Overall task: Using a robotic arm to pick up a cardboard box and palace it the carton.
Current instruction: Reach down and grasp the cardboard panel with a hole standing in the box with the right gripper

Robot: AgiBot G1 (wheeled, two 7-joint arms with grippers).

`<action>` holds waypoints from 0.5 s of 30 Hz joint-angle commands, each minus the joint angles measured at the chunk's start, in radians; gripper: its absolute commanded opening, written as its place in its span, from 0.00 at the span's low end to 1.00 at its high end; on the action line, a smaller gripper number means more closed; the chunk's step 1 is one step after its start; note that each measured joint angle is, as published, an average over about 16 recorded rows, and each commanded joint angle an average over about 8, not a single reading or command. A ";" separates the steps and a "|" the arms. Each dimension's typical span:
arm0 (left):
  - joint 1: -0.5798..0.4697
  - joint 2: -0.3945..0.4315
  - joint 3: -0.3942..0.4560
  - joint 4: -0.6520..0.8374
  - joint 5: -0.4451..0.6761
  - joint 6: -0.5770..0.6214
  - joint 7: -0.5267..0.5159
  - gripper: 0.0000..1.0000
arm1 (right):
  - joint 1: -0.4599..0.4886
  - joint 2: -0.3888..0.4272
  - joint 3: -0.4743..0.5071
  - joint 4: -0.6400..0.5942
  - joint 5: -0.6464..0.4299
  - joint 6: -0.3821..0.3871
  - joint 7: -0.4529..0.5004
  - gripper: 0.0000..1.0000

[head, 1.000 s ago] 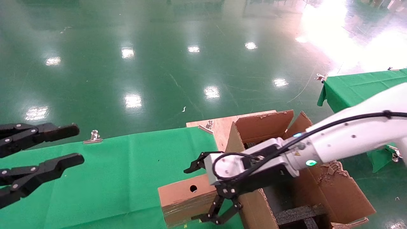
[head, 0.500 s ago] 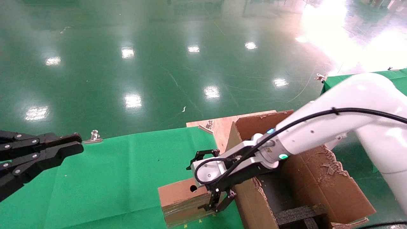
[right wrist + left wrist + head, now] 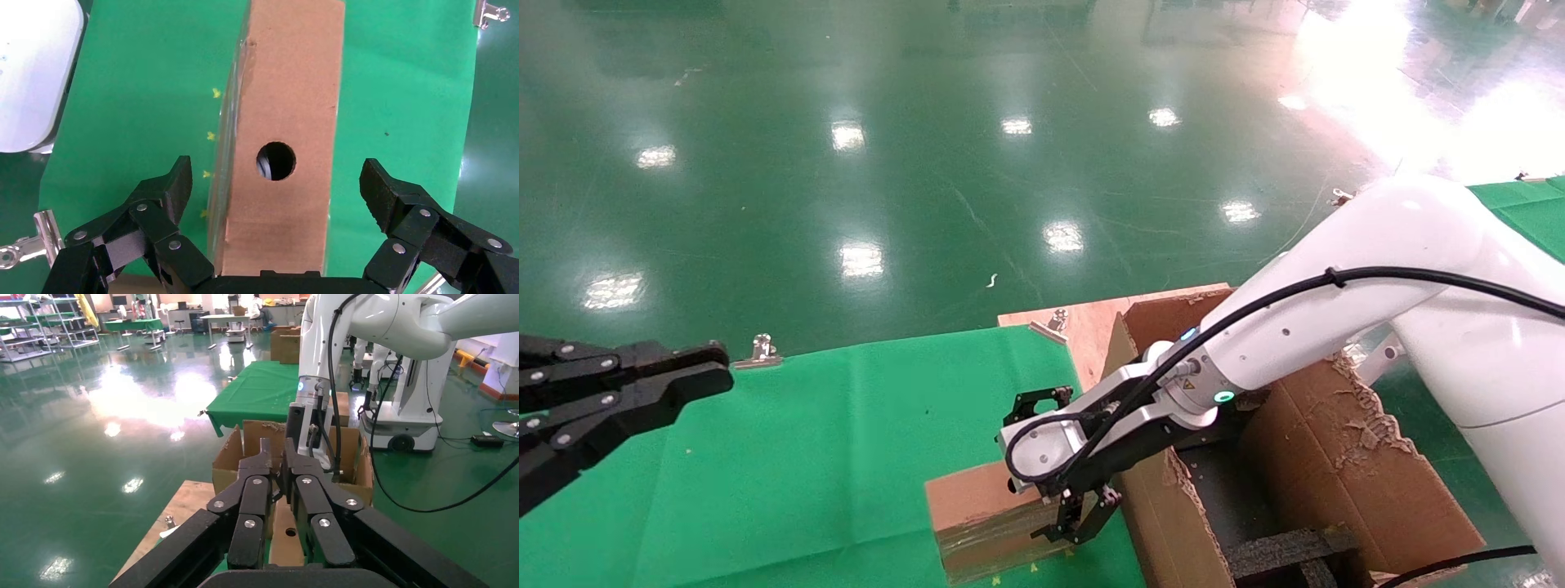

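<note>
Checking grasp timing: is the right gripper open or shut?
Open: right gripper fingers straddle the cardboard box, gaps showing both sides.

The small brown cardboard box (image 3: 977,518) is seen lying flat on the green worktop (image 3: 805,457), its holed face up and clear tape shining along one side. Just beside it, the big carton (image 3: 1344,482) stands open, flaps torn, black foam inside.

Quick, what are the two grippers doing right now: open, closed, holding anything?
Left gripper: closed, holding nothing, parked at the left over the green cloth.
Right gripper: open, its fingers straddling the cardboard box, not yet gripping it.
</note>
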 commanded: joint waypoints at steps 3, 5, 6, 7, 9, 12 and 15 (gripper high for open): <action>0.000 0.000 0.000 0.000 0.000 0.000 0.000 1.00 | 0.001 -0.001 -0.001 -0.002 0.001 -0.002 0.000 0.00; 0.000 0.000 0.000 0.000 0.000 0.000 0.000 1.00 | 0.000 0.000 0.000 -0.001 0.002 -0.001 0.000 0.00; 0.000 0.000 0.000 0.000 0.000 0.000 0.000 1.00 | 0.000 0.001 0.001 0.000 0.003 -0.001 0.000 0.00; 0.000 0.000 0.000 0.000 0.000 0.000 0.000 1.00 | -0.001 0.002 0.002 0.000 0.003 0.000 0.000 0.00; 0.000 0.000 0.000 0.000 0.000 0.000 0.000 1.00 | -0.002 0.003 0.003 0.001 0.004 0.001 0.000 0.00; 0.000 0.000 0.000 0.000 0.000 0.000 0.000 1.00 | -0.003 0.004 0.004 0.002 0.006 0.002 0.000 0.00; 0.000 0.000 0.000 0.000 0.000 0.000 0.000 1.00 | -0.004 0.005 0.005 0.003 0.007 0.004 0.000 0.00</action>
